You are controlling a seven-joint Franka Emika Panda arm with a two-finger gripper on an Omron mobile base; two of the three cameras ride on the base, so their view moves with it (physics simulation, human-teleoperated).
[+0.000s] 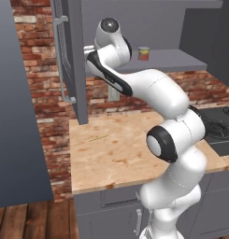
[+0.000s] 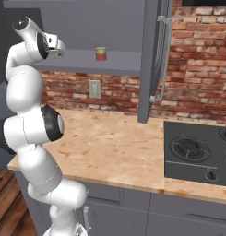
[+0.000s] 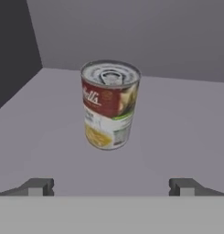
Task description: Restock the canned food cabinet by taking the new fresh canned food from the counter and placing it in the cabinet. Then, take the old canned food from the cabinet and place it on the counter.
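Fingertips (image 3: 36,186) of the gripper (image 3: 112,186) rise at the bottom of the hand view, set wide apart, with nothing between them; the claw stands fully open and holds nothing. Directly ahead of it, well clear of both tips, an upright can (image 3: 109,104) stands on the flat grey shelf (image 3: 186,132) of the cabinet. Its label is red across the upper part, with white cursive script of which only the ending "lls" can be read; below that comes a white band with small print too blurred to read, a green patch and a yellow picture. Lid is silver with a ring pull, intact and closed, so contents are not visible. From the left base view another can (image 1: 143,53) appears as a small can, yellow above and red below, toward the back of the shelf, beyond the arm's wrist; the right base view places that other can (image 2: 101,54) just beside the hand, apart from it. Cabinet door (image 2: 153,60) hangs open, its long silver bar handle (image 2: 163,60) facing the stove side. Below, the tan wood-grain counter (image 1: 116,154) adjoins a black gas hob (image 2: 197,152).
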